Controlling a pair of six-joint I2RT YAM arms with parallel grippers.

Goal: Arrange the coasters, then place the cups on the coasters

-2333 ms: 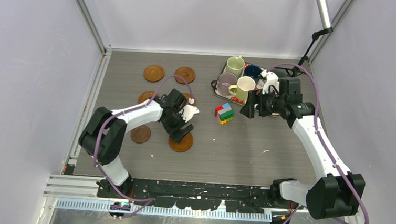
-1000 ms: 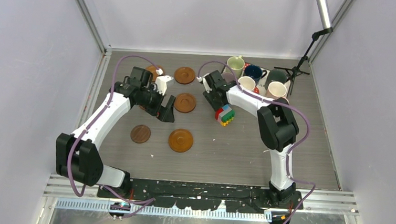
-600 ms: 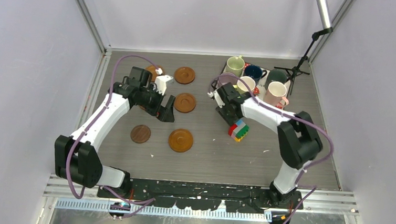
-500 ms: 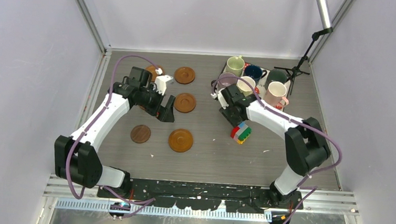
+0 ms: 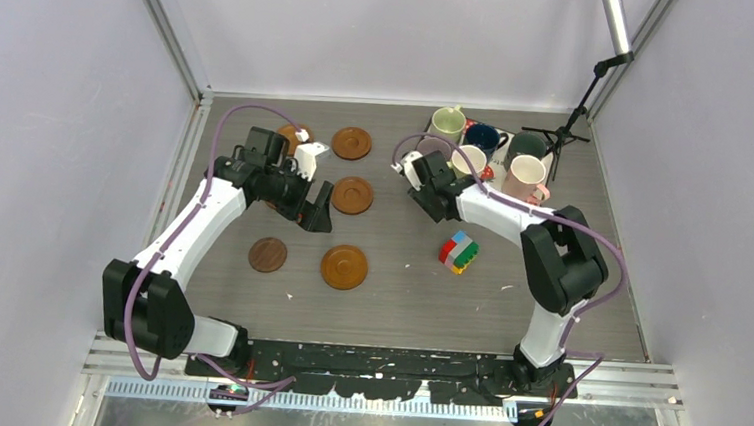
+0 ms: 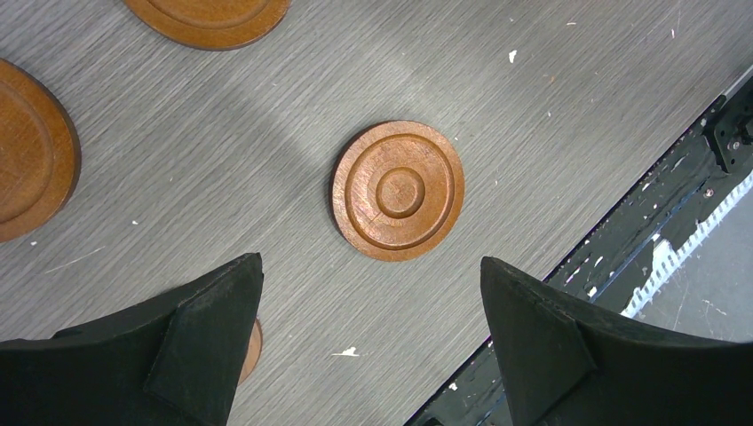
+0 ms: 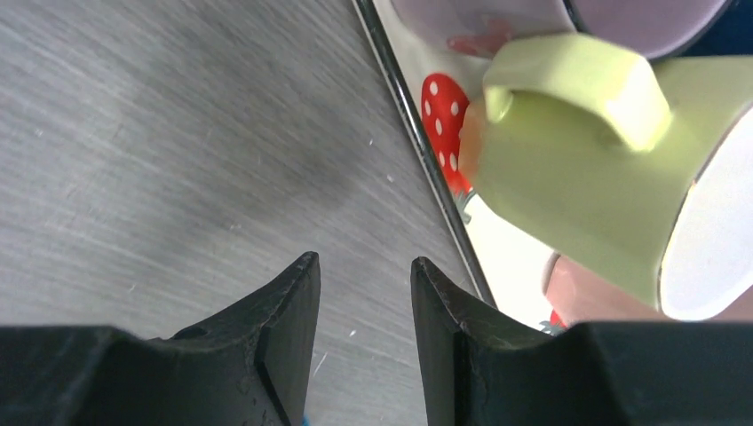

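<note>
Hiding most of one coaster (image 6: 252, 351), left hand (image 6: 369, 262) wide, right hand (image 7: 364, 260) narrowly parted, mauve cup (image 7: 479, 13) cropped.

Open table (image 5: 400, 260) between coaster (image 5: 344, 267) and toy (image 5: 459, 251)

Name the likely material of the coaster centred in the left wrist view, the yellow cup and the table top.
Coaster: looks like turned wood, reddish-brown, satin; faint grain and concentric rings.
Yellow cup: probably glazed ceramic, possibly plastic; smooth, even colour, soft sheen.
Table top: grey wood-grain laminate by its look; fine streaks, matte.
</note>
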